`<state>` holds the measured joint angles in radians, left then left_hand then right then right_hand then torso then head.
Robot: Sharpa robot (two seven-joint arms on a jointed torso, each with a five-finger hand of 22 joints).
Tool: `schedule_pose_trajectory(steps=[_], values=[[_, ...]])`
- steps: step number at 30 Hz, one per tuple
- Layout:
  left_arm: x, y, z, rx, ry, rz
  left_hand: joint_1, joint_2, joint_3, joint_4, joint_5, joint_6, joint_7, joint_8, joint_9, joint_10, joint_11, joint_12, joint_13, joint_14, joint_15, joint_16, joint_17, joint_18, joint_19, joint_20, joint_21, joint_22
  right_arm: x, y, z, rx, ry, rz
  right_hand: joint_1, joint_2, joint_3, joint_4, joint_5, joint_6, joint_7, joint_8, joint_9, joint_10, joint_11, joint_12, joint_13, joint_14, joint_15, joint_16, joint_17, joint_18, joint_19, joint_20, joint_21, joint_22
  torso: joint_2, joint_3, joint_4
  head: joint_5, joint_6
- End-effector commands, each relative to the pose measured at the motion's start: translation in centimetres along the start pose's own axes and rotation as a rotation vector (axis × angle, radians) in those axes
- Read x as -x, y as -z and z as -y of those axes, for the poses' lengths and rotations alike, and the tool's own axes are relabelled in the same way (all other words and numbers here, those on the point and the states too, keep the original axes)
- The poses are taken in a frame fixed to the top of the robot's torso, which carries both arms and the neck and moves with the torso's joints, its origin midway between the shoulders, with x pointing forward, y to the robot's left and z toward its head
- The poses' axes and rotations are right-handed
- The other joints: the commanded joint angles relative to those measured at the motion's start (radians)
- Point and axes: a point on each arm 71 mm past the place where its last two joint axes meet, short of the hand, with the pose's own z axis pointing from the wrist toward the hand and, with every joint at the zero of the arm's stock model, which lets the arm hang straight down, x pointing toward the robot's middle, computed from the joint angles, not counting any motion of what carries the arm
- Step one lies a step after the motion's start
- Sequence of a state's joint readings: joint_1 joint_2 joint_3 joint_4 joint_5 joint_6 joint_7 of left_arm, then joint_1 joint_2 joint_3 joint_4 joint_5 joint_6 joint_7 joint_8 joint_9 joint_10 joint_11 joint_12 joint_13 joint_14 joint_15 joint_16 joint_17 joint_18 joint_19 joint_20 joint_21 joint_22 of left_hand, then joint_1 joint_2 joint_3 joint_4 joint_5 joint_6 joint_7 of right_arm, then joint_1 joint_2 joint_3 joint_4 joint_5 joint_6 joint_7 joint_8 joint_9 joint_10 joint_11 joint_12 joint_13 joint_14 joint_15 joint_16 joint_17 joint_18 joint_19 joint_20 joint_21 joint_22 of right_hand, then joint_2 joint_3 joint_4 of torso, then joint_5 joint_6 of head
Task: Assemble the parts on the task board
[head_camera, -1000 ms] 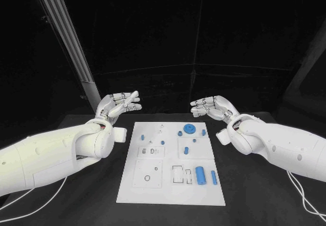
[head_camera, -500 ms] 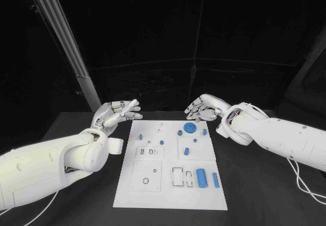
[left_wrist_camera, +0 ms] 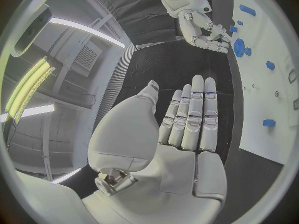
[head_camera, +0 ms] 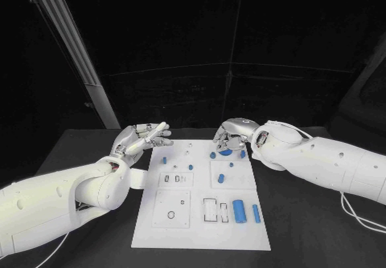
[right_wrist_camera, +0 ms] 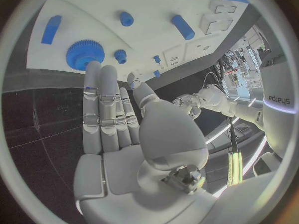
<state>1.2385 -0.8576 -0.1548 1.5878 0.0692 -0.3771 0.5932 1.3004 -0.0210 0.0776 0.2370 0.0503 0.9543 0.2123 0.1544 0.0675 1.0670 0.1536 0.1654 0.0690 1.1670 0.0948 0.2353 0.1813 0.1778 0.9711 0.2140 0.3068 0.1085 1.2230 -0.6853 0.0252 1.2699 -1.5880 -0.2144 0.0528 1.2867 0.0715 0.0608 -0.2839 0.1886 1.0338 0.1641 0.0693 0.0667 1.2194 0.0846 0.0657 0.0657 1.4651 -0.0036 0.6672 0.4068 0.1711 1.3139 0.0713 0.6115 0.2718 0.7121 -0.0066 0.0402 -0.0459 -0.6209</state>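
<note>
change: my right hand (head_camera: 229, 135) has swung in over the far-edge blue gear (right_wrist_camera: 84, 54), fingers straight, empty | left hand (head_camera: 143, 137) open, idle | task board (head_camera: 181, 229): gear pickup likely next

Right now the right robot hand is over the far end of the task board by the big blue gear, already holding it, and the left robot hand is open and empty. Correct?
Not quite. The right robot hand is over the far end of the task board by the blue gear, but holds nothing: the right wrist view shows its fingers straight and the gear lying free on the board. The left robot hand is open and empty.
</note>
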Motion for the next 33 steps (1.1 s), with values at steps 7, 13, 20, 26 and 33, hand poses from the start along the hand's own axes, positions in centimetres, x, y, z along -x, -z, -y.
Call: schedule_pose_trajectory(steps=[7,13,20,26,33], values=[[-0.7,0.0,0.0,0.008,0.021,-0.048,0.004,0.004,-0.003,-0.004,0.002,0.004,0.004,-0.005,-0.001,0.004,0.002,-0.004,-0.001,0.004,0.005,-0.005,0.002,0.006,0.006,-0.002,-0.006,-0.001,-0.2,-0.7,-0.6,-0.01,0.101,-0.074,-0.015,-0.01,0.032,-0.001,0.001,-0.024,0.006,-0.005,-0.001,-0.057,0.01,-0.004,-0.001,0.042,0.002,0.274,0.292,0.008,0.001,0.008,0.087,0.054,0.02,-0.0028,0.0092,-0.011,0.002],[-0.7,0.0,0.0,0.015,0.024,-0.053,0.0,0.005,-0.011,-0.006,0.002,-0.004,0.009,-0.014,-0.002,-0.003,0.006,-0.014,-0.002,0.004,0.008,-0.013,0.007,0.006,0.007,0.0,-0.012,-0.006,-0.5,-0.9,-1.1,0.016,0.099,-0.109,0.001,-0.016,0.078,-0.002,-0.006,-0.029,0.01,-0.005,-0.001,-0.081,0.015,-0.004,-0.003,0.027,0.006,0.38,0.398,0.009,-0.023,0.015,0.155,0.098,0.029,-0.003,0.0124,-0.01,0.001],[-0.6,0.0,0.0,0.019,0.024,-0.053,0.0,0.005,-0.012,-0.007,0.002,-0.007,0.01,-0.016,-0.002,-0.006,0.007,-0.017,-0.003,0.004,0.009,-0.015,0.008,0.006,0.008,0.001,-0.013,-0.008,-0.7,-1.0,-1.2,0.019,0.108,-0.133,-0.012,-0.025,0.107,0.0,-0.01,-0.027,0.01,-0.004,0.0,-0.085,0.017,-0.003,-0.002,0.027,0.006,0.458,0.483,0.0,-0.021,0.023,0.249,0.199,0.032,-0.0029,0.0141,-0.009,-0.003],[-0.6,0.0,-0.1,0.022,0.025,-0.054,0.001,0.005,-0.013,-0.007,0.002,-0.007,0.011,-0.016,-0.002,-0.007,0.007,-0.017,-0.003,0.004,0.009,-0.016,0.009,0.006,0.008,0.001,-0.014,-0.008,-0.8,-1.2,-1.3,0.017,0.117,-0.144,-0.015,-0.025,0.13,0.0,-0.01,-0.024,0.01,-0.004,0.0,-0.083,0.017,-0.003,-0.002,0.024,0.007,0.487,0.51,-0.004,-0.023,0.025,0.293,0.244,0.034,-0.0027,0.0151,-0.01,-0.003],[-0.6,0.0,0.0,0.026,0.027,-0.057,0.001,0.004,-0.014,-0.008,0.002,-0.008,0.011,-0.017,-0.002,-0.007,0.008,-0.018,-0.003,0.004,0.009,-0.016,0.009,0.006,0.008,0.001,-0.014,-0.009,-0.9,-1.5,-1.2,0.009,0.129,-0.151,0.002,-0.019,0.188,-0.004,-0.024,-0.018,0.01,-0.004,0.0,-0.075,0.016,-0.003,-0.003,0.024,0.007,0.524,0.547,-0.014,-0.015,0.027,0.366,0.328,0.036,-0.0015,0.0153,-0.008,-0.009]])
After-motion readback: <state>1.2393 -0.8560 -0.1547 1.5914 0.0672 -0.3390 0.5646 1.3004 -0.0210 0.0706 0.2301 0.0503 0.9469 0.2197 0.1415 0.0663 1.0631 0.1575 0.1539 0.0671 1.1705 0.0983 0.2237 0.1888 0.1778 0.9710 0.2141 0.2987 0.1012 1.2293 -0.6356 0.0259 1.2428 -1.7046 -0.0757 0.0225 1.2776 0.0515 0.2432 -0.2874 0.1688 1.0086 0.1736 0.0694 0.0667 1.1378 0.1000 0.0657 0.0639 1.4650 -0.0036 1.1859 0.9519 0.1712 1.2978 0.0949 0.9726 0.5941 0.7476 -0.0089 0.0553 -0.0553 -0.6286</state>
